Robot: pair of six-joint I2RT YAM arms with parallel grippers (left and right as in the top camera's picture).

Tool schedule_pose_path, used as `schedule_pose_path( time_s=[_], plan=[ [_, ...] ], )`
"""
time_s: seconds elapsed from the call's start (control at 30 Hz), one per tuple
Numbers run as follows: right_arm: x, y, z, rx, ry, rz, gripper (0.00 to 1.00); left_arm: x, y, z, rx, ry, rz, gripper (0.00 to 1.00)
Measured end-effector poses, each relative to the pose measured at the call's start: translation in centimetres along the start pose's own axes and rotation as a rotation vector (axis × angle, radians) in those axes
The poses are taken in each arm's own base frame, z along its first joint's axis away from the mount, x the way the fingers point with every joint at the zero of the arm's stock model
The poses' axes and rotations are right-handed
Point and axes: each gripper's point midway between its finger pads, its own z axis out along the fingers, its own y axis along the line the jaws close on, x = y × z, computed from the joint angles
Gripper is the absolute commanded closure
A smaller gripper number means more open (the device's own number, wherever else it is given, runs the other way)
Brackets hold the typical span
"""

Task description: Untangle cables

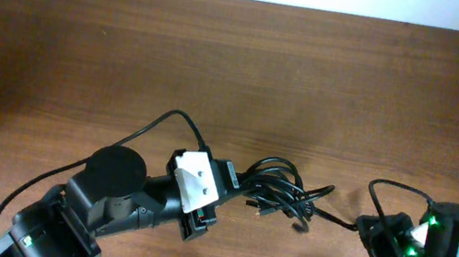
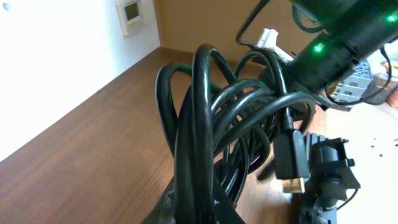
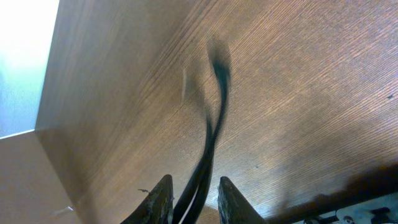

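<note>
The surface [image 1: 240,65] is a dark brown wood-grain top that fills nearly the whole overhead frame, ending at a pale strip along the top edge. Its upper half and its middle are plain wood. A bundle of black cables [image 1: 279,193] sits over the lower middle of the frame, looped and crossed on itself; it hangs in the air above the wood, held by my left gripper. In the right wrist view the same grain [image 3: 298,93] runs diagonally, with a faint shadow beside a blurred strand.
</note>
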Motion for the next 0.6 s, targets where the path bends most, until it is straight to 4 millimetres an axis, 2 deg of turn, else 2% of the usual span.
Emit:
schedule_pose_path(
  time_s=[0.07, 0.1, 0.17, 0.2, 0.23, 0.27, 0.3, 0.4, 0.5, 0.57, 0.6],
  plan=[
    [-0.2, 1.4, 0.0, -0.062, 0.001, -0.065, 0.75, 1.0, 0.3, 0.2, -0.017, 0.041, -0.024, 1.0],
    [-0.2, 2.4, 0.0, -0.106, 0.002, -0.112, 0.69, 1.5, 0.5, 0.3, -0.023, 0.064, -0.035, 1.0],
    [-0.4, 4.5, -0.3, -0.198, -0.014, -0.302, 0.69, 2.2, 0.6, 0.2, -0.032, 0.091, -0.045, 1.0],
    [-0.1, 6.1, -0.6, -0.28, -0.021, -0.495, 0.53, 3.0, 0.5, 0.2, -0.028, 0.122, -0.058, 1.0],
    [0.2, 6.4, -0.8, -0.303, -0.014, -0.554, 0.33, 4.0, 0.4, 0.3, -0.022, 0.164, -0.074, 1.0],
    [1.3, 8.0, -1.4, -0.411, 0.006, -0.714, 0.22, 4.3, 0.3, 0.7, -0.007, 0.178, -0.082, 1.0],
    [3.0, 8.8, -2.1, -0.507, 0.048, -0.853, 0.16, 4.7, 0.0, 1.3, 0.021, 0.193, -0.092, 1.0],
    [4.3, 9.4, -2.8, -0.598, 0.054, -1.039, 0.16, 4.7, -1.7, 2.6, 0.154, 0.196, -0.12, 1.0],
    [4.4, 9.4, -2.9, -0.608, 0.048, -1.072, 0.16, 4.5, -2.5, 3.5, 0.234, 0.183, -0.132, 1.0],
    [2.8, 8.7, -2.1, -0.505, 0.012, -0.97, 0.16, 3.5, -3.5, 3.6, 0.305, 0.142, -0.125, 1.0],
    [1.4, 7.7, -1.3, -0.399, -0.016, -0.843, 0.16, 3.4, -3.9, 3.5, 0.329, 0.137, -0.13, 1.0]
  ],
)
